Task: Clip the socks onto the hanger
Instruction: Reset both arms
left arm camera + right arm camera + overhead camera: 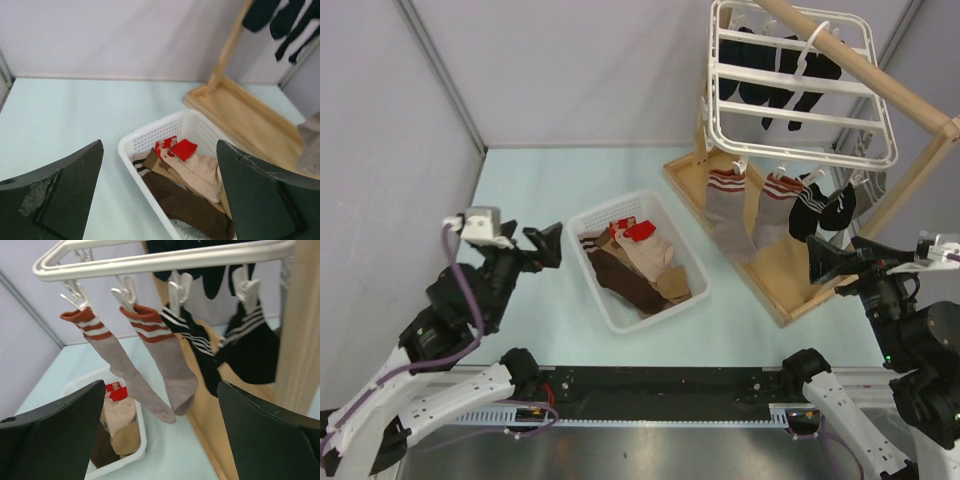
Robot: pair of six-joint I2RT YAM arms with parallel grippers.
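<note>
Left tool (548, 246) is spread wide with nothing between the fingers. It hovers above the bench (530, 175), just left of the white basket (620, 203). In the left wrist view the basket sits right between the two fingers.

Right tool (823, 264) is also spread wide and holds nothing. It's at the near right, over the near end of the wooden rack base (775, 262), pointing at the hanging socks.

The hanger (798, 82) hangs by its hook from the wooden pole (865, 72) at the far right, frame tilted, well above the bench.

Four socks are clipped along its near rail, left to right:
- grey sock (117, 360), maroon-and-white cuff
- second grey sock (167, 362), same cuff, just beside the first
- black striped sock (200, 347)
- second black striped sock (252, 350), close to the rack's upright

Each hangs cuff-up from its own white clip (129, 290). More dark socks (790, 72) hang from clips on the frame's far part; can't count them.

Unclipped socks are in the basket, mid bench: brown ones (625, 282) toward the near left, beige ones (648, 252) beside them, and something red (638, 230) at the far end. They're piled overlapping, so no count there either.
</note>
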